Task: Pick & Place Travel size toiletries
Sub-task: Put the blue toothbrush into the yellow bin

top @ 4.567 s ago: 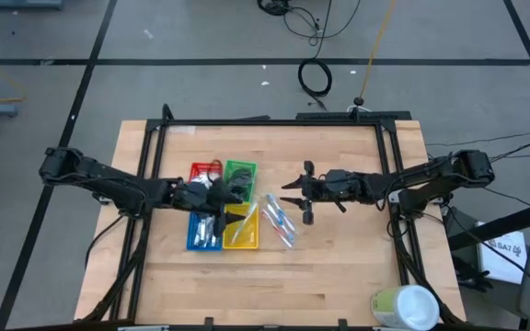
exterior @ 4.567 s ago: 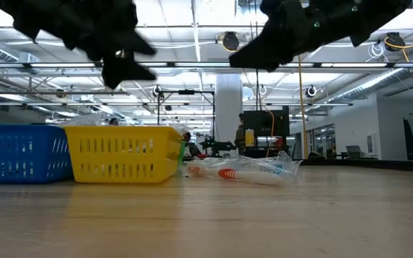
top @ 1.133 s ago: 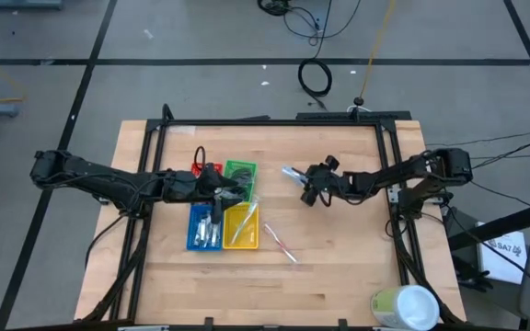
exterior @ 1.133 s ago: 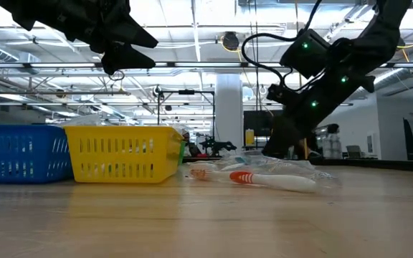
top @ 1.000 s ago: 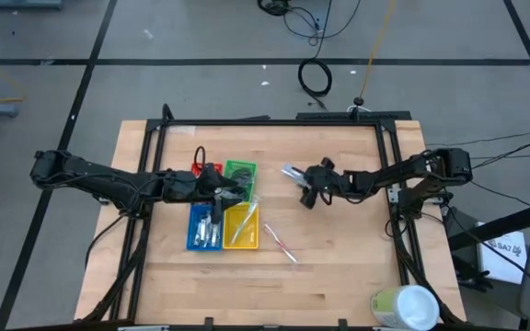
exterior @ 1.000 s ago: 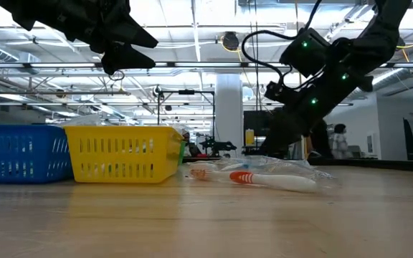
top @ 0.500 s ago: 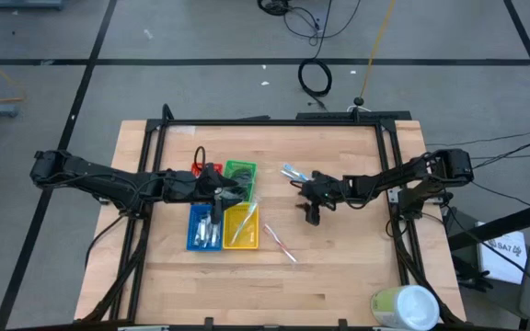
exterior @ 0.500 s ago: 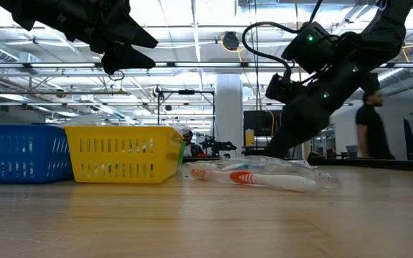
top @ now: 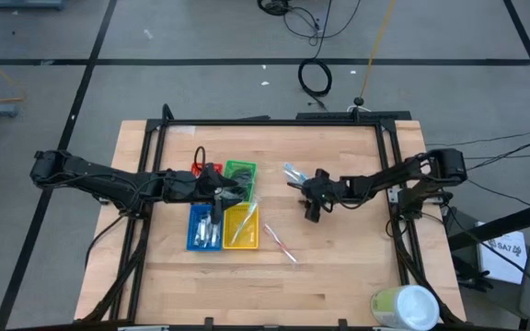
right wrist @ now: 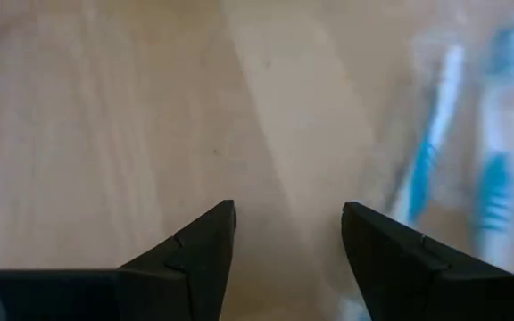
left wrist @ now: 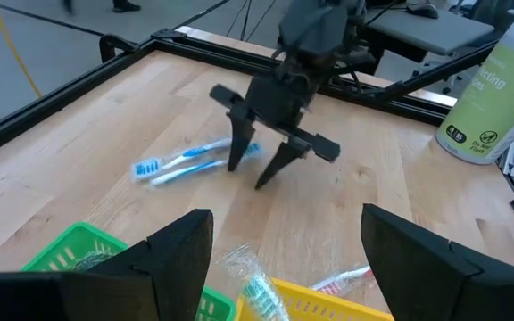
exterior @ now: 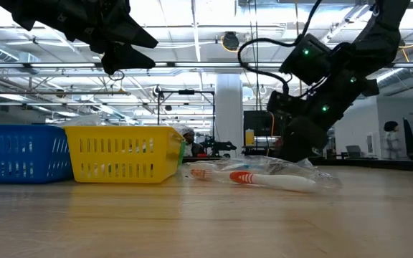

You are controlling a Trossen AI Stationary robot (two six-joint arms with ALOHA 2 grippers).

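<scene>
— Two grippers; where do they stand?
— Right gripper [top: 313, 209] is down at the tabletop, fingers apart, gripping nothing, blue toothbrushes [top: 290, 172] just beyond it. Left gripper [top: 244, 190], fingers spread and empty, hangs over the green tray [top: 240, 170].
— Other toiletries?
— An orange toothbrush [top: 279, 243] lies right of the yellow tray [top: 241, 239].

Bare wood [top: 339, 257] right, trays [top: 224, 207] crowd left
</scene>
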